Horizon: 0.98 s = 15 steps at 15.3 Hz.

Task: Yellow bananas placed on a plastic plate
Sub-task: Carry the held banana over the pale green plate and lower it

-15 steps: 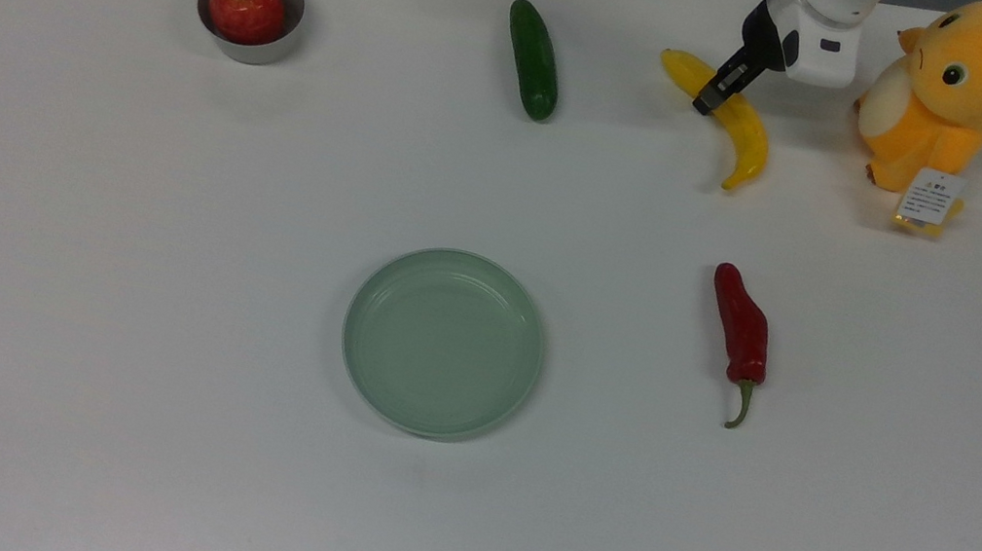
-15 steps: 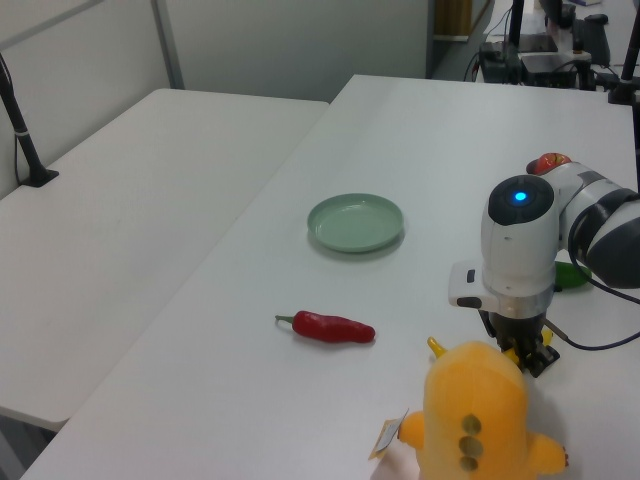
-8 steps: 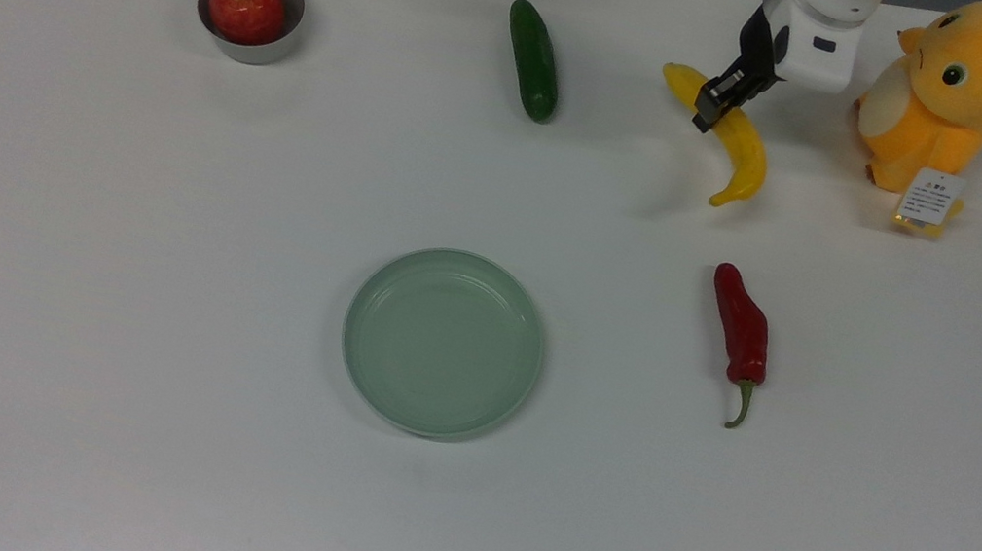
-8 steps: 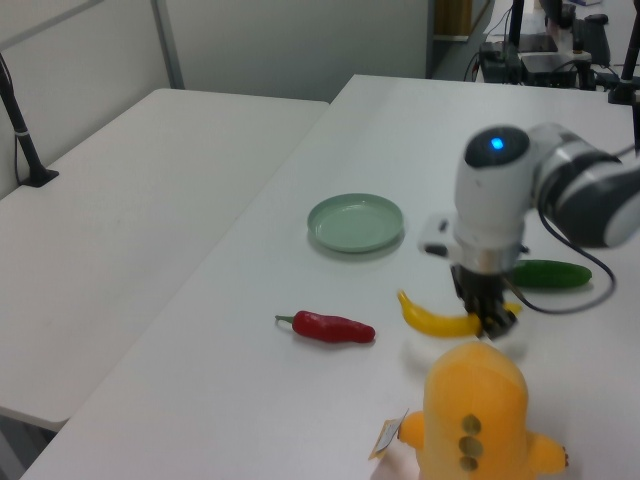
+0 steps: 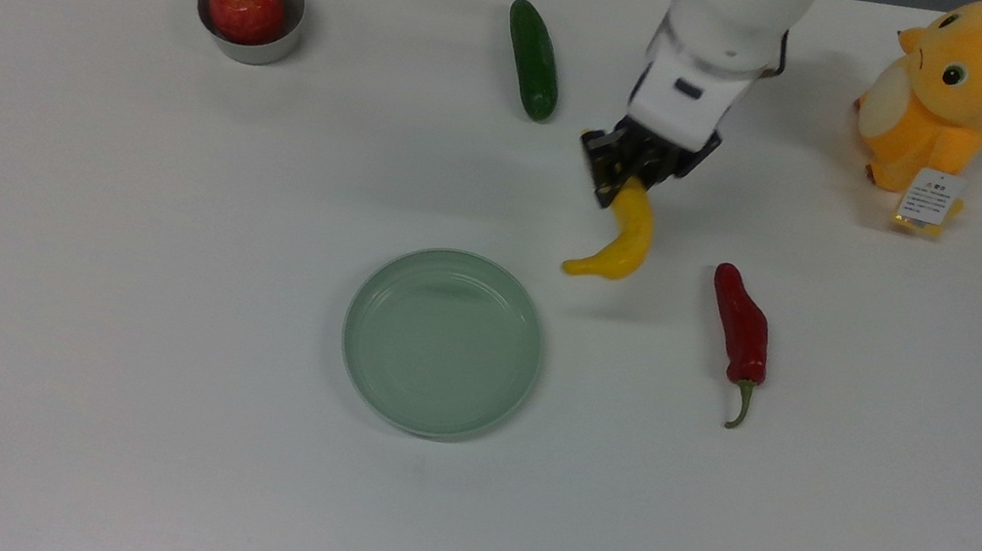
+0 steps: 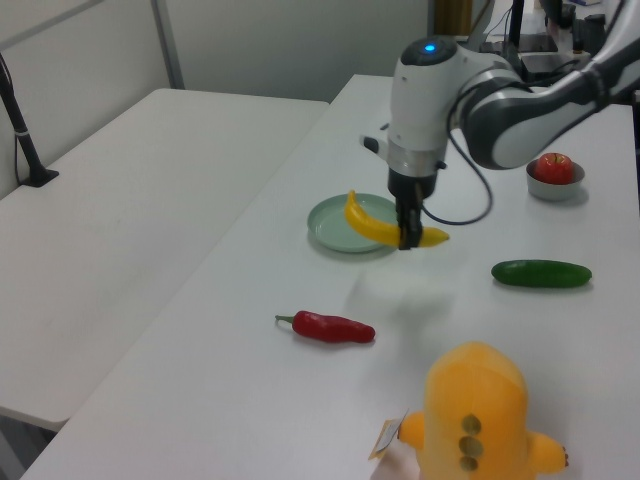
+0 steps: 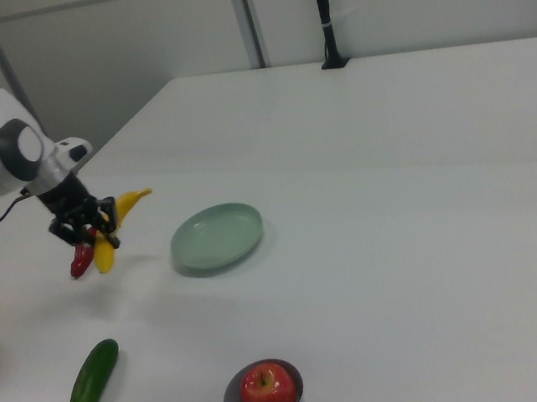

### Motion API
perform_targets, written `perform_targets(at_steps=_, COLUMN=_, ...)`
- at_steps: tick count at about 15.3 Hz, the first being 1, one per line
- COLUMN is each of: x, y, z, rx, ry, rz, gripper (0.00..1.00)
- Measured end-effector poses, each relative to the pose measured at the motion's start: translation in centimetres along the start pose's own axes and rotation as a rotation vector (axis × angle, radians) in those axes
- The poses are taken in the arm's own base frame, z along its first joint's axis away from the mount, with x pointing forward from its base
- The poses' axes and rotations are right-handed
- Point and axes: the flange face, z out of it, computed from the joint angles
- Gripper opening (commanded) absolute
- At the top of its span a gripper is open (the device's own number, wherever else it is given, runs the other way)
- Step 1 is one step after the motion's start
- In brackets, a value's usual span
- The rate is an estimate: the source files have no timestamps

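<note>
Pinching yellow banana point(image 5: 623, 237) near one end, gripper point(image 5: 628, 171) up off table, top view: up-right of plastic plate point(image 5: 443, 341) | left view: banana point(image 6: 385, 225) w/ gripper point(image 6: 409, 237) in front of plate point(image 6: 330, 222) | right view: banana point(image 7: 116, 227) left of plate point(image 7: 217, 236), clamped in gripper point(image 7: 86, 228).

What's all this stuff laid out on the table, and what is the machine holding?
banana: one, bright yellow, held above the table, just off the plate's upper right in the top view
plate: one, pale mint green, round, mid-table, nothing on it
chili pepper: one, red with a green stem, on the top view's right of the plate
cucumber: one, dark green, near the table's far edge in the top view
apple: one, red, inside the bowl
bowl: one, metal, the top view's upper left
plush toy: one, orange-yellow, tagged, the top view's upper right
table: white
gripper: one, black fingers shut on the banana, on a white arm
</note>
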Motion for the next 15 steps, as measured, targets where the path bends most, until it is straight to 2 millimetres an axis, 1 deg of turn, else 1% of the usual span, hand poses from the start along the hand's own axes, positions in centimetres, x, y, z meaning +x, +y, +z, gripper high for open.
perform_targets(at_steps=1, x=0.7, y=1.9, z=0.7, rx=-0.005, ry=0.02, rz=0.041, gripper=0.0)
perform_targets(at_steps=4, x=1.6, y=5.5, z=2.4, rx=-0.021, ry=0.057, rz=0.117, gripper=0.0)
perform_targets(at_steps=6, x=1.8, y=7.5, z=3.5, rx=-0.033, ry=0.061, rz=0.16, gripper=0.0)
perform_targets(at_steps=8, x=2.2, y=9.5, z=4.1, rx=-0.047, ry=0.085, rz=0.193, gripper=0.01)
perform_targets(at_steps=9, x=2.3, y=10.0, z=4.2, rx=-0.05, ry=0.093, rz=0.2, gripper=0.02)
perform_targets(at_steps=10, x=2.5, y=10.5, z=4.5, rx=-0.053, ry=0.103, rz=0.208, gripper=0.08)
perform_targets(at_steps=11, x=2.6, y=10.9, z=4.7, rx=-0.056, ry=0.113, rz=0.217, gripper=0.26)
perform_targets(at_steps=12, x=2.7, y=11.3, z=4.8, rx=-0.058, ry=0.123, rz=0.222, gripper=0.98)
perform_targets(at_steps=13, x=2.7, y=11.6, z=4.9, rx=-0.06, ry=0.126, rz=0.226, gripper=1.0)
perform_targets(at_steps=15, x=2.7, y=11.6, z=5.1, rx=-0.06, ry=0.125, rz=0.227, gripper=1.0)
